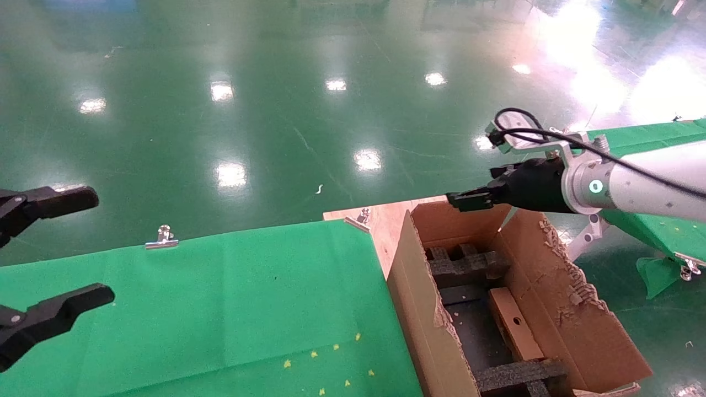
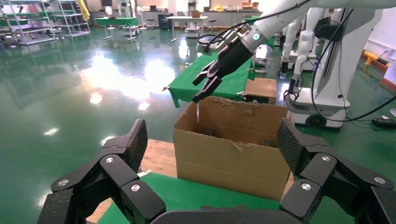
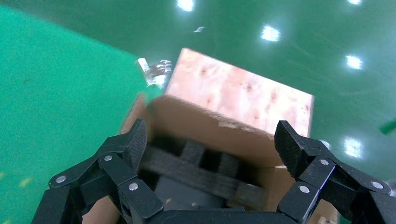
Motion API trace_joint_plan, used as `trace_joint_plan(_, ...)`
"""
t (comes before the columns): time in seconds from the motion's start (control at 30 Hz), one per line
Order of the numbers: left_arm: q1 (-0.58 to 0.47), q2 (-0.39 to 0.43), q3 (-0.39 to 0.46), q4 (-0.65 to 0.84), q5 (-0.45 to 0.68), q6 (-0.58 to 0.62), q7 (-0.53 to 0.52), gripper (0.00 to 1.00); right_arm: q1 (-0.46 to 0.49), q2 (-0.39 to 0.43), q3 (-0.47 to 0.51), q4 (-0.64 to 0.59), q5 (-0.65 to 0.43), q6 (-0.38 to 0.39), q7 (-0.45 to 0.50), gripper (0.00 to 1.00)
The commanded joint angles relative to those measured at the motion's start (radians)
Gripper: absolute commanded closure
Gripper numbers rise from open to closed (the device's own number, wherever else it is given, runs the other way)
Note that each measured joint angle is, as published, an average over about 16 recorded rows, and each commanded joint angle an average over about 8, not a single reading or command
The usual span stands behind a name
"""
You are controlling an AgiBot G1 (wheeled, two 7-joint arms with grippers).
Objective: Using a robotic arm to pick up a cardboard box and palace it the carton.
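The right gripper [image 1: 460, 201], a black multi-jointed claw on the white robotic arm [image 1: 656, 179] with a silver wrist and green-lit ring, reaches in from the right edge of the head view and hangs above the far rim of the carton [image 1: 413, 298]; its own wrist view shows its two fingers [image 3: 135, 140] spread wide with nothing between them, looking down into the carton [image 3: 205, 116]. That carton, a single large brown cardboard one with ragged torn flaps, fills the lower right of the head view. Inside it are two black foam inserts, one [image 1: 466, 264] at the far end and one [image 1: 518, 375] at the near end, and one small flat rectangular brown cardboard box [image 1: 515, 322] with a round hole in its face, lying on the carton's floor along the right-hand wall between the inserts. Left of the carton, touching it, is the counter [image 1: 220, 309], draped in green cloth, with two silver clips on its far edge, one [image 1: 161, 237] toward the left and one [image 1: 361, 216] near the bare wooden corner. At the left edge of the head view the left gripper [image 1: 55, 251] hangs over the counter, fingers far apart and holding nothing, as its wrist view confirms [image 2: 212, 140]. A second green-draped counter [image 1: 662, 182] lies behind the arm at upper right.
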Motion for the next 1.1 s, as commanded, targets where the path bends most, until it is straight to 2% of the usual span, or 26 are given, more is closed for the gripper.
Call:
trace_joint_plan(0.03, 0.0, 0.0, 0.0, 0.0, 0.0, 0.0, 0.0, 0.0, -0.01, -0.002, 0.014, -0.001, 0.011, -0.009, -0.015, 0.0)
trace_joint_plan(1.1, 0.0, 0.0, 0.0, 0.0, 0.0, 0.0, 0.0, 0.0, -0.413, -0.091, 0.647, -0.047, 0.559, -0.421, -0.731, 0.0)
